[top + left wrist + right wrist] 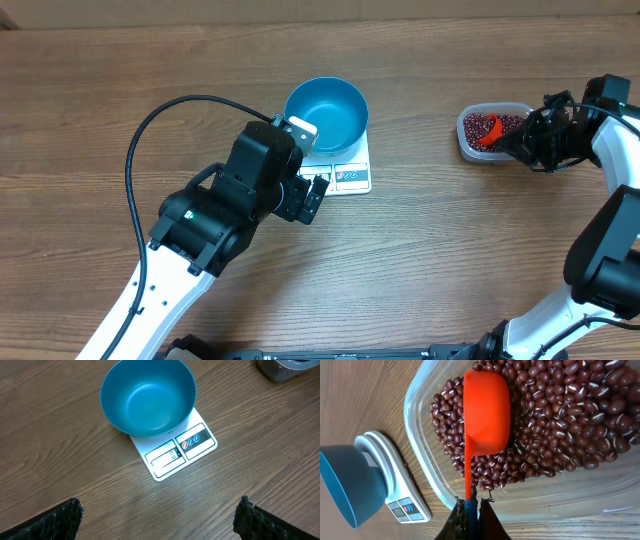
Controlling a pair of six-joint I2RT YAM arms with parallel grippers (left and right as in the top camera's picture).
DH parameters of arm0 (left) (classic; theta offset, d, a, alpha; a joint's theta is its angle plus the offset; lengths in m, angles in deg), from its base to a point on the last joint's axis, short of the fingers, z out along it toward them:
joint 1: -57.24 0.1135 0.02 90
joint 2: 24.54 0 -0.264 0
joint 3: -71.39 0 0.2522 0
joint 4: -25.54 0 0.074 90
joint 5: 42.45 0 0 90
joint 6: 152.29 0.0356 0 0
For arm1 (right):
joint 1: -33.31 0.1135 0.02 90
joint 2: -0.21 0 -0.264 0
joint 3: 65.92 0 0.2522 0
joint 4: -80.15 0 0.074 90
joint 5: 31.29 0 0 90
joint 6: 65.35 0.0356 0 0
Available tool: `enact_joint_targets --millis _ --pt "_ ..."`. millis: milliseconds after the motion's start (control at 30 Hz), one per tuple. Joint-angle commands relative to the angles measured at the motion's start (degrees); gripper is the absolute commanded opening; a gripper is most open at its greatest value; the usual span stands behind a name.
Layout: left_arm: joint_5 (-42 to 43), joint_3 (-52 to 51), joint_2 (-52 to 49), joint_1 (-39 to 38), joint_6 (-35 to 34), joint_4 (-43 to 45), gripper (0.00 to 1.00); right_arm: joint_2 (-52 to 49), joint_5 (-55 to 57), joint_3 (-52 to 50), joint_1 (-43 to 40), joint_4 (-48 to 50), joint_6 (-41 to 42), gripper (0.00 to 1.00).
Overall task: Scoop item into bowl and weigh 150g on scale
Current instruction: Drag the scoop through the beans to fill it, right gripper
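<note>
The light-blue bowl (pixel 326 112) (pixel 148 397) (pixel 350 485) stands empty on the small white scale (pixel 352 178) (pixel 182 449) (pixel 395 477). My left gripper (pixel 312 192) (pixel 157 509) hovers over bare wood just in front of the scale, open wide with nothing between its fingers. Red-brown beans (pixel 497 126) (pixel 555 420) fill a clear plastic tub (pixel 470 148) (pixel 420 435) at the right. My right gripper (pixel 525 138) (pixel 472 510) is shut on the blue-tipped handle of an orange-red scoop (pixel 488 134) (pixel 486 412), whose cup rests on the beans.
The left arm's black cable (pixel 150 130) loops over the table on the left. The right arm (pixel 615 230) bends in from the right edge. Wooden tabletop (pixel 450 250) lies between scale and tub.
</note>
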Motion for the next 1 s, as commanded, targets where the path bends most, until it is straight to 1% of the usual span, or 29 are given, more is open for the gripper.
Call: enact_joint_targets --millis 0,167,533,667,800,967 --pt "0.7 0.9 -0.2 0.35 1.09 0.09 1.0 -3.23 2.91 -0.37 0.17 1.92 0.63 0.04" --pt "0.7 0.9 -0.2 0.35 1.09 0.09 1.0 -3.3 1.6 -0.37 -1.44 2.34 0.61 0.04" --pt "0.7 0.9 -0.2 0.35 1.09 0.09 0.99 -3.32 -7.65 -0.37 -6.29 2.47 -2.64 0.04" --pt "0.7 0.9 -0.2 0.35 1.09 0.09 1.0 -3.32 -14.21 -0.37 -7.93 2.29 -5.29 0.04" --pt "0.7 0.9 -0.2 0.35 1.09 0.09 1.0 -3.32 -19.12 -0.37 -9.22 1.99 -5.46 0.04" --pt "0.7 0.9 -0.2 0.35 1.09 0.09 0.99 -3.32 -20.06 -0.37 -9.86 1.36 -5.99 0.04"
